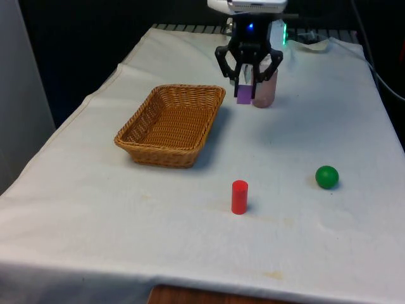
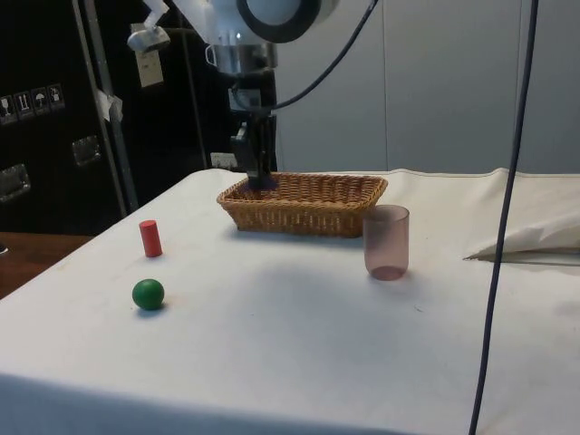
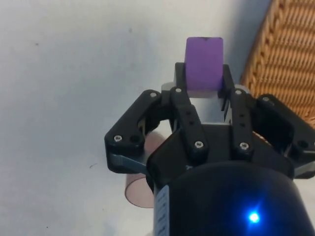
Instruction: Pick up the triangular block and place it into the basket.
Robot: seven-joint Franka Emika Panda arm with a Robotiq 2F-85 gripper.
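Jaws of the gripper (image 1: 245, 88) clenched on the purple block (image 1: 244, 95), held above the bench (image 1: 95, 209), just beside the wicker basket (image 1: 172, 124), not inside. Pink cup (image 1: 264, 88) behind; red cylinder (image 1: 239, 197), green ball (image 1: 327, 177) nearer front edge.

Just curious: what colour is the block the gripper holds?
Purple. The block shows best in the wrist view, pinched in the gripper.

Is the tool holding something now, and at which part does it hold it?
Yes. The tool holds the purple block, its two fingers pressing on the block's opposite sides at the near end; the far end sticks out beyond them, beside the basket.
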